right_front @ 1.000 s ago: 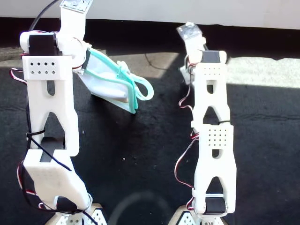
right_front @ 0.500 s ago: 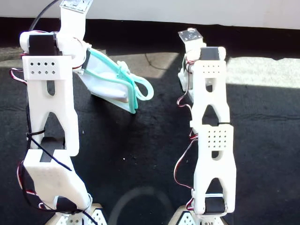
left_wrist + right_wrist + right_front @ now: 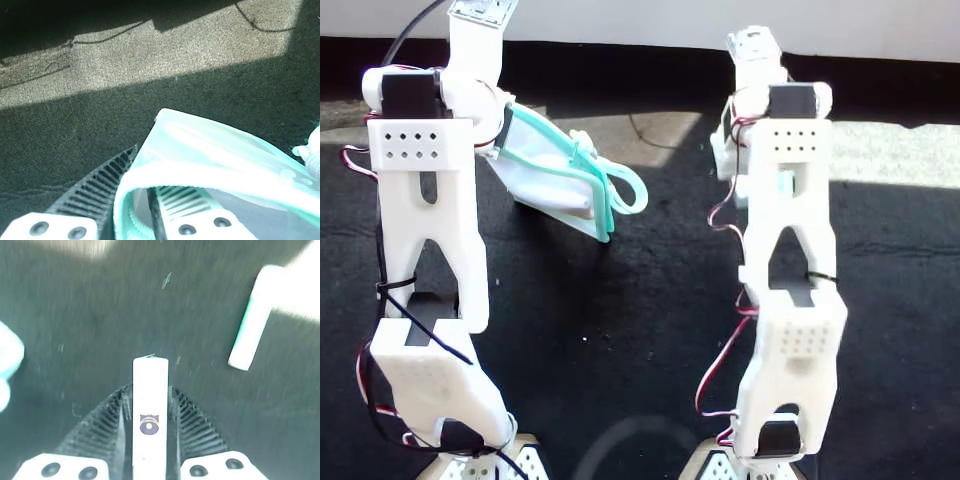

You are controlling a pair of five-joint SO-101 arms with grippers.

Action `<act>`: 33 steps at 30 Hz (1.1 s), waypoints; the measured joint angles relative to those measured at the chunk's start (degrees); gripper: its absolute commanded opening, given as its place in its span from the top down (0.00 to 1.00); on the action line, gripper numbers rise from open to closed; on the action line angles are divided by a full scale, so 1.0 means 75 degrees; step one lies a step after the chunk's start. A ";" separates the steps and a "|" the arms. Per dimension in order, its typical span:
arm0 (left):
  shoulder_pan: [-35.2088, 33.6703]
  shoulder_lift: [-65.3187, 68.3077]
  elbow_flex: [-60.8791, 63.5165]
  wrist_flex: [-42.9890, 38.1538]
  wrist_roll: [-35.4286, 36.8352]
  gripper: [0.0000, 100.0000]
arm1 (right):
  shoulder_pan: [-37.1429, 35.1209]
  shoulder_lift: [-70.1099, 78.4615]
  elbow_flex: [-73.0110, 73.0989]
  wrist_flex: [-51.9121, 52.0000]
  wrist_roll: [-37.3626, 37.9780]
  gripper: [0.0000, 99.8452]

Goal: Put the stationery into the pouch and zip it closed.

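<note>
Pouch (image 3: 560, 180) is hanging at eleven o'clock, your left gripper (image 3: 142, 165) clamping its rim. Your right gripper (image 3: 150, 390), at one o'clock, is pinching a white stick (image 3: 149, 410). You should be aiming it end-first at the opening, approaching slowly.

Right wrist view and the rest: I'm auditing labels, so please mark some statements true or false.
1. The left gripper is shut on the translucent pouch with mint-green trim. True.
2. The right gripper is empty. False: it grips a flat white bar with a small dark emblem.
3. A white tube with a teal stripe lies on the dark mat. True.
4. The pouch lies untouched on the mat. False: the left gripper holds it.
</note>
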 measured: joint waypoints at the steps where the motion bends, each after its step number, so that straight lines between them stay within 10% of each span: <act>1: 0.0000 0.0000 0.0000 0.0000 0.0000 0.99 | -0.0047 -0.0223 0.0527 -0.0012 0.0000 0.99; 18: 0.0000 0.0000 0.0000 0.0000 -0.0012 0.99 | -0.0176 -0.2719 0.9682 -0.6142 -0.0023 0.96; 33: 0.0000 0.0000 0.0000 0.0000 -0.0012 0.99 | -0.0199 -0.2485 0.8557 -0.4419 0.0000 0.83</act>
